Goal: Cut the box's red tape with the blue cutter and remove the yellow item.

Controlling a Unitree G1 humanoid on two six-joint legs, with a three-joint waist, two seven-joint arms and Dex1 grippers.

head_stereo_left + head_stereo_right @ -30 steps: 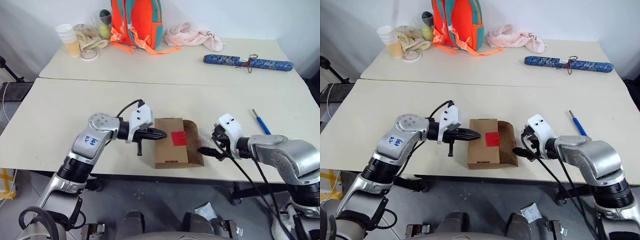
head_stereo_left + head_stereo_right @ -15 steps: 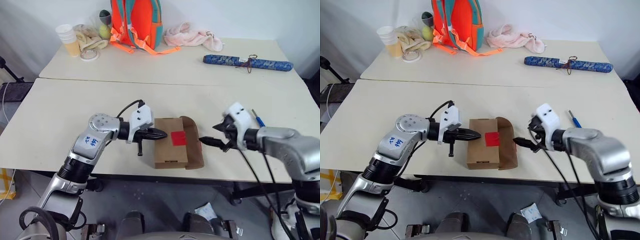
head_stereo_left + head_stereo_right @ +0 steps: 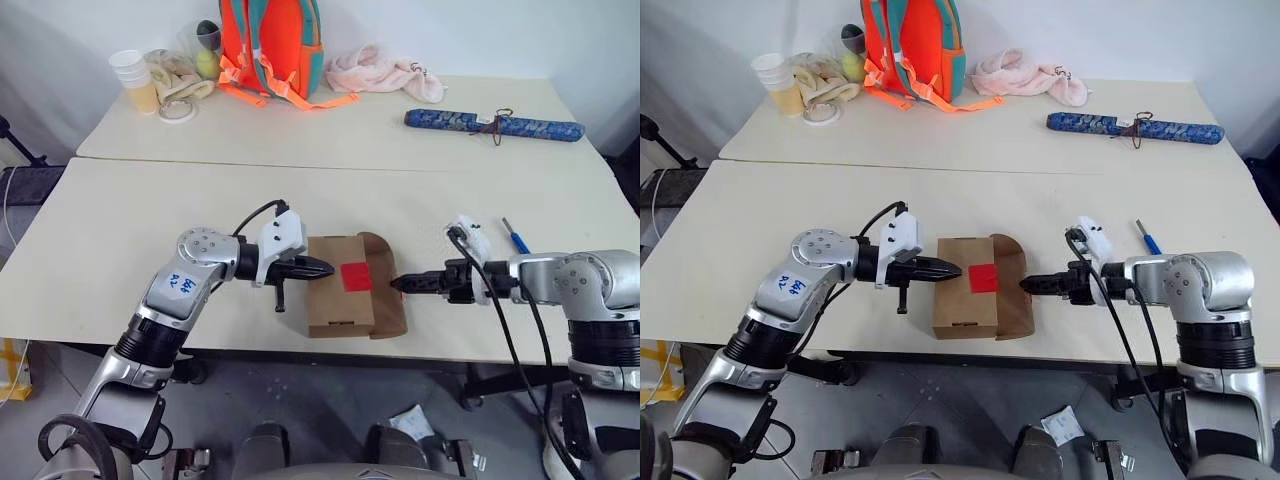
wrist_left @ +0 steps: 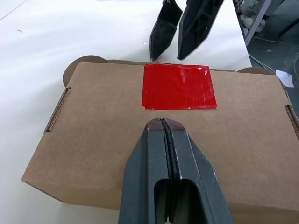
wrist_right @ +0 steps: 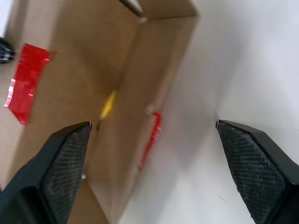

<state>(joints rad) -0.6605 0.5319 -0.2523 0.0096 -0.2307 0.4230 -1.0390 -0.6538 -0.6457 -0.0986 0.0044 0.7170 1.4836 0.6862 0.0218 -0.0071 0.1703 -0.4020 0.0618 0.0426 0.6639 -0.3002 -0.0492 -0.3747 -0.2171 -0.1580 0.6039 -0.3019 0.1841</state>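
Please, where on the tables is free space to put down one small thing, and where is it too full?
Free: near table left of the left hand, and the stretch between the box and the table seam. Crowded: far table's back edge, with cups, orange backpack, pink cloth.

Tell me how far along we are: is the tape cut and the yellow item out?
Cut looks done: the cutter lies on the table, and red tape shows on the opened flap as well as on the box top. In hand: left gripper, shut, presses the box top; right gripper, open, points at the gap. Left: the yellow item, a sliver inside, must come out.
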